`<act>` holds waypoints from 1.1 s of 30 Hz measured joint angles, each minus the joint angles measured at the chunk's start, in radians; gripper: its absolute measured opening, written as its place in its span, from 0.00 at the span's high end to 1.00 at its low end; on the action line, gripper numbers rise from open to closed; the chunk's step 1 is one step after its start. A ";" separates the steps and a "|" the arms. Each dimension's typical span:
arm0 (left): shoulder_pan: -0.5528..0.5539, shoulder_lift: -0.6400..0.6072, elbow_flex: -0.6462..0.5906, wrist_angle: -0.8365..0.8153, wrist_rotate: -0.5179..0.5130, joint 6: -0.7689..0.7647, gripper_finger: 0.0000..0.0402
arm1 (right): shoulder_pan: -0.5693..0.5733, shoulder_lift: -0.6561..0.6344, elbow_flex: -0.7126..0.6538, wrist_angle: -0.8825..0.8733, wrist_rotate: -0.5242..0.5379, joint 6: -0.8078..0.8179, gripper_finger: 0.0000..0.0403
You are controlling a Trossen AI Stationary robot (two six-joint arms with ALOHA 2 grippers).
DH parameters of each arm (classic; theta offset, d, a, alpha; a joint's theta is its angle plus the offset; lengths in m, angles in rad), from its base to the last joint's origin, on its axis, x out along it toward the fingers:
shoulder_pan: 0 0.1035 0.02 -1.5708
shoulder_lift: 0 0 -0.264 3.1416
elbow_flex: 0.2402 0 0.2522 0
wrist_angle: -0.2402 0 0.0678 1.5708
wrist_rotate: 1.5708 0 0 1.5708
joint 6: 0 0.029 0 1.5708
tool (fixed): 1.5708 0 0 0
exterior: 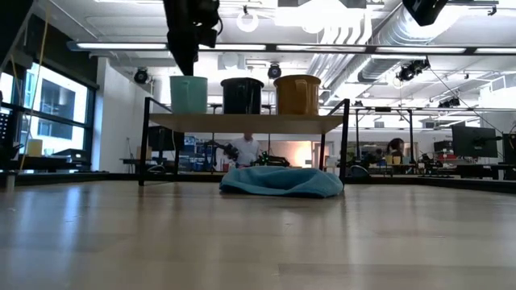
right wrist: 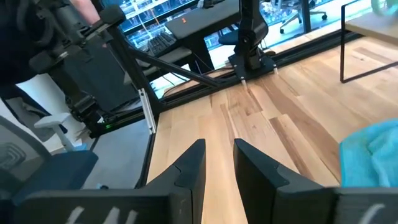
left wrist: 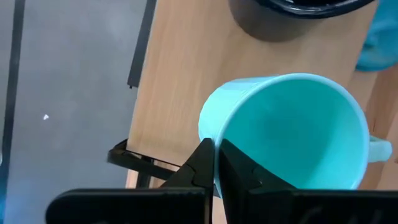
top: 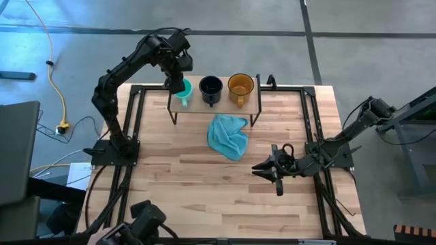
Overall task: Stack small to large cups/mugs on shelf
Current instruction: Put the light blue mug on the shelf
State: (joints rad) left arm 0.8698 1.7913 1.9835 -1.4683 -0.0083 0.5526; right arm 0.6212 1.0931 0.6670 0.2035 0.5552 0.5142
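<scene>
Teal mug point(left wrist: 292, 134) rim hides between left end effector point(left wrist: 216, 163) fingers.

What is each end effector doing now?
Left end effector: shut on the teal mug rim, on the shelf.
Right end effector: open, empty.

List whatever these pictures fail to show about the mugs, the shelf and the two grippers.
- Low view: all three mug handles seen end-on, their loops not showing; the left gripper shows only as a dark silhouette above the teal mug.
- Left wrist view: the dark mug is cut off by the picture's edge; the amber mug is out of frame.
- High view: the shelf legs are mostly hidden under its board.
</scene>
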 joint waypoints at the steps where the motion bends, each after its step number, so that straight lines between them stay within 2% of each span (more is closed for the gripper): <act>1: 0.006 -0.001 0.000 0.004 0.004 0.002 1.00 | 0.000 0.000 0.000 -0.006 -0.003 0.004 0.82; 13: 0.026 -0.001 0.000 0.018 0.046 0.071 1.00 | -0.040 0.000 0.000 -0.050 -0.016 0.010 0.82; 27: 0.027 0.020 0.000 0.036 0.068 0.106 1.00 | -0.130 0.000 0.000 -0.073 -0.139 0.004 0.82; 33: 0.027 0.026 0.000 0.039 0.071 0.113 1.00 | -0.132 0.000 0.000 -0.073 -0.148 0.009 0.82</act>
State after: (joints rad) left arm 0.8967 1.8175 1.9839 -1.4292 0.0629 0.6653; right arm 0.4892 1.0931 0.6670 0.1303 0.4068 0.5233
